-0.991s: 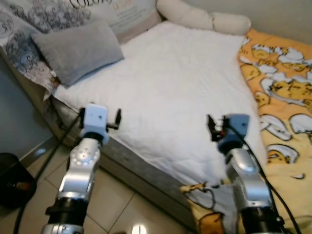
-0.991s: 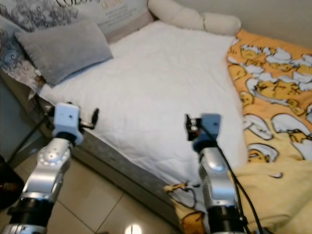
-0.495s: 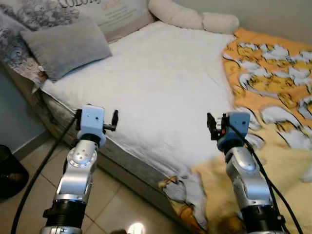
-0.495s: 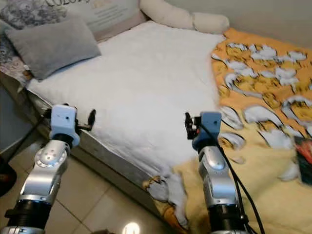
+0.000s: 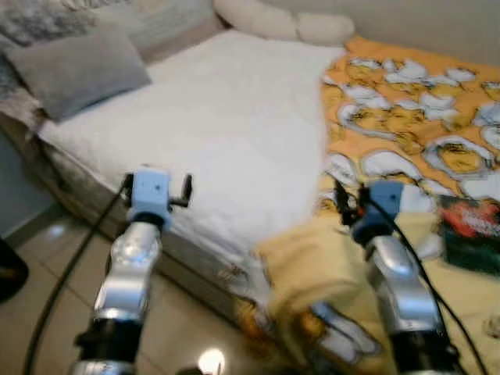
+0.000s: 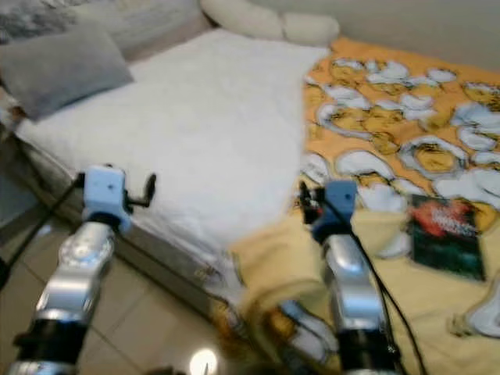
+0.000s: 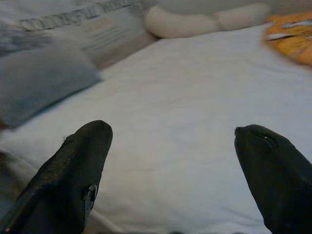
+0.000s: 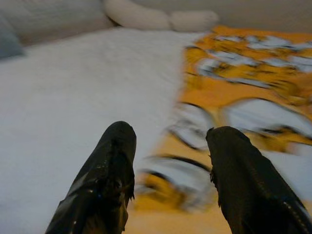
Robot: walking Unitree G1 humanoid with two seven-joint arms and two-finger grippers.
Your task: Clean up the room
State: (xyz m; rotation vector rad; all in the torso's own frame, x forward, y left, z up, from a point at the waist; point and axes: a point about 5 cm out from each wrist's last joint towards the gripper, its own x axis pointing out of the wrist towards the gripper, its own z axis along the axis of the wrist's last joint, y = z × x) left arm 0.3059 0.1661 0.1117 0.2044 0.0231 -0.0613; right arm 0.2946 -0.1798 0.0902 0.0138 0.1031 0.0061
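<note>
Nearest: right gripper (image 8: 165, 161) raised over the folded-back yellow hem of the cartoon-print blanket (image 5: 406, 117), fingers spread, nothing between them. Left gripper (image 7: 170, 165) at the same height, well off to the far side of the blanket, over the near edge of the white mattress (image 5: 211, 117), fingers wide apart, also empty.

Blanket hem bunched at the bed's near corner, partly drooping toward the tiled floor (image 5: 47, 258). Just beyond the hem, on the blanket itself: dark book with a red cover picture (image 6: 444, 234), lying flat, long axis running roughly away from the robot. Bearing from right gripper: forward and to the robot's right, near. From left gripper: across the whole mattress, well apart. So right arm clearly the nearer one for either the book or the blanket hem.

Farther out: blanket spread flat over the right half of the bed, orange with white cartoon figures. Left of the blanket, bare mattress, then grey pillow (image 5: 74, 66) at the far left corner. Past the bare mattress's far edge, cream bolster cushion (image 5: 273, 23) against the wall.

Head views motion-blurred, so fine detail on the book unreadable. Likely mid-approach, no pick started.
</note>
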